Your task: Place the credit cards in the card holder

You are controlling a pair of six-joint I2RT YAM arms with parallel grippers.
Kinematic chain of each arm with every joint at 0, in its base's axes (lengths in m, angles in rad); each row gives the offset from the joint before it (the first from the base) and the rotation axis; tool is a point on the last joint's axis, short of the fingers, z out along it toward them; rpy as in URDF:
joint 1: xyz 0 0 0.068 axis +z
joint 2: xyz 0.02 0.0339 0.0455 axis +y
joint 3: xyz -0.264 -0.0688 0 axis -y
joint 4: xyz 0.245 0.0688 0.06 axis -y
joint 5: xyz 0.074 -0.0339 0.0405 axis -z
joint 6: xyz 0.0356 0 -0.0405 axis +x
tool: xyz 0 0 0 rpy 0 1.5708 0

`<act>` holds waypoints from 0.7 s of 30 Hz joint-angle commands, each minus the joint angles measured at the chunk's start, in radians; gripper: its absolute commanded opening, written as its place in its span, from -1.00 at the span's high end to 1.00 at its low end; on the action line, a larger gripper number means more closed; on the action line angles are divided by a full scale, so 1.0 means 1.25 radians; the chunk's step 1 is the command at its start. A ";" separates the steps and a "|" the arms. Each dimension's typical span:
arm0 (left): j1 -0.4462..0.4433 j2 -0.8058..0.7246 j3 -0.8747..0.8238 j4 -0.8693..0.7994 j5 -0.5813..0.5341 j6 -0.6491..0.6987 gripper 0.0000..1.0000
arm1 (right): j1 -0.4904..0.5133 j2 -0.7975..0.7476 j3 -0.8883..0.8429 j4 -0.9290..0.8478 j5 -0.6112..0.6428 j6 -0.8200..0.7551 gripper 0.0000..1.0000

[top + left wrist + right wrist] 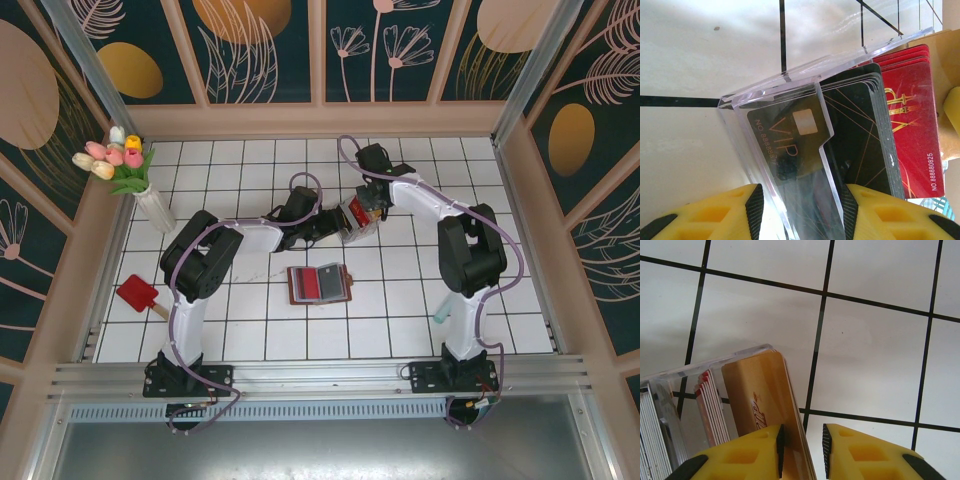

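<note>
White gridded tabletop under floral wall panels: the credit cards stand on edge in a clear acrylic tray standing angled at mid-table. They comprise black and red stacks plus one tan-orange card; all are thin, stiff and glossy, judged light and slippery, best pinched across the flat faces near a free edge. The right gripper straddles the tan-orange card, fingers narrowly apart with a gap at the right pad; the left gripper is open around the tray's front; the card holder, brown leather, lies open just nearer.
</note>
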 commanded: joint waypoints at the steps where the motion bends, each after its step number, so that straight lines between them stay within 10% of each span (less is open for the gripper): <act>1: 0.001 0.016 -0.023 -0.049 -0.012 0.008 0.06 | -0.007 -0.029 0.010 -0.031 0.023 -0.009 0.41; 14: 0.000 0.017 -0.023 -0.048 -0.009 0.010 0.07 | -0.032 0.006 -0.024 0.001 -0.111 0.012 0.27; 21: 0.001 0.012 -0.025 -0.050 -0.012 0.012 0.10 | -0.040 -0.013 -0.020 -0.002 -0.131 0.022 0.52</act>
